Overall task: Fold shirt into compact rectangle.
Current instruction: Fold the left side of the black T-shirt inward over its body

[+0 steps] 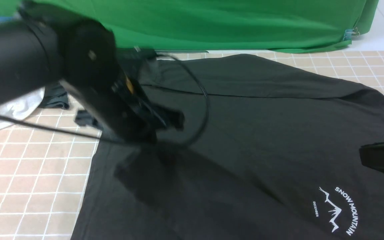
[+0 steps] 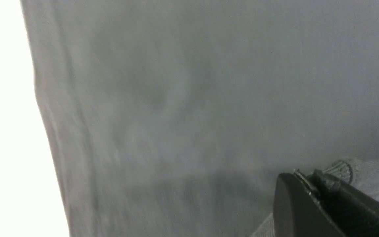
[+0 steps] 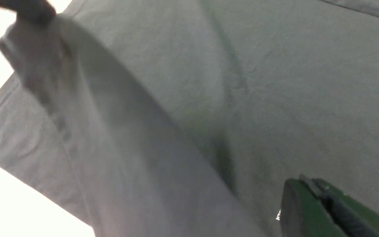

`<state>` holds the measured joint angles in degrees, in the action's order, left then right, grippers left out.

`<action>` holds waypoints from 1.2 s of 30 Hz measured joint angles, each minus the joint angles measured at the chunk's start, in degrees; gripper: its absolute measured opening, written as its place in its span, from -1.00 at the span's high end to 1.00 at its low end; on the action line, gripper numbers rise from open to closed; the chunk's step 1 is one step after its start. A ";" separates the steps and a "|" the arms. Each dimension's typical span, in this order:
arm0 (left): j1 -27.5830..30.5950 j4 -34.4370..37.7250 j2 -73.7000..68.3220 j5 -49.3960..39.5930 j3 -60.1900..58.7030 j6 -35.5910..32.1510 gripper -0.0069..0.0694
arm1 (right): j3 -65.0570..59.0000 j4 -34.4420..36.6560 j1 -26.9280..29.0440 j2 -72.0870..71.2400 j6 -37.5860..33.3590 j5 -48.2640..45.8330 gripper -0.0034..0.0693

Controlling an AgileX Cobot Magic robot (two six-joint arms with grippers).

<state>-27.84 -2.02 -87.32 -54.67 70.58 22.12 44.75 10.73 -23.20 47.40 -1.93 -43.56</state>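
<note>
- The shirt point(image 1: 262, 133) is lying spread out, front up, on the tabletop point(image 1: 28, 173). It is reaching under both grippers and filling both wrist views.
- Its white logo point(image 1: 337, 210) is sitting just to the near side of the right gripper point(image 3: 306, 186), slightly toward the left gripper point(image 2: 303, 182).
- The right gripper is hanging over the chest of the shirt, its jaws pressed together with nothing showing between them. Whether it is touching the cloth, I cannot tell.
- The left gripper, blurred in the front view, is hanging above the left part of the shirt and casting a shadow on the cloth beneath it.
- It is clenched and grasping the shirt's dark fabric, with a ribbed cuff point(image 2: 342, 168) bunching right against its fingers.
- In the right wrist view, a flap of the shirt is rising off the flat cloth up to the dark tip of the left gripper.
- A black cable point(image 1: 206, 100) is looping out from the left arm on the side facing the right gripper.
- Beyond the left gripper and outward, off the shirt, a dark garment point(image 1: 55, 98) and a white garment point(image 1: 15, 110) are lying bunched on the tabletop, touching each other.
- Farthest off, beyond both grippers, a green cloth point(image 1: 228, 23) is draping along the far edge of the tabletop.
</note>
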 joint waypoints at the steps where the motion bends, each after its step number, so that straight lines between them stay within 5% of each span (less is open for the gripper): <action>1: 1.33 -0.08 -0.05 1.68 0.41 -0.43 0.73 | 0.00 0.00 0.00 0.00 0.00 0.00 0.81; 14: 6.59 -0.45 -3.57 12.41 0.47 -1.57 0.73 | 0.00 0.00 0.00 0.00 0.05 0.00 0.81; 36: 6.75 -10.99 -10.91 23.82 0.47 -1.71 0.61 | 0.00 0.06 0.00 0.00 0.18 0.00 0.79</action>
<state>-21.09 -13.02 -98.23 -30.85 71.05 20.41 44.75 10.79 -23.20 47.40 -1.74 -43.56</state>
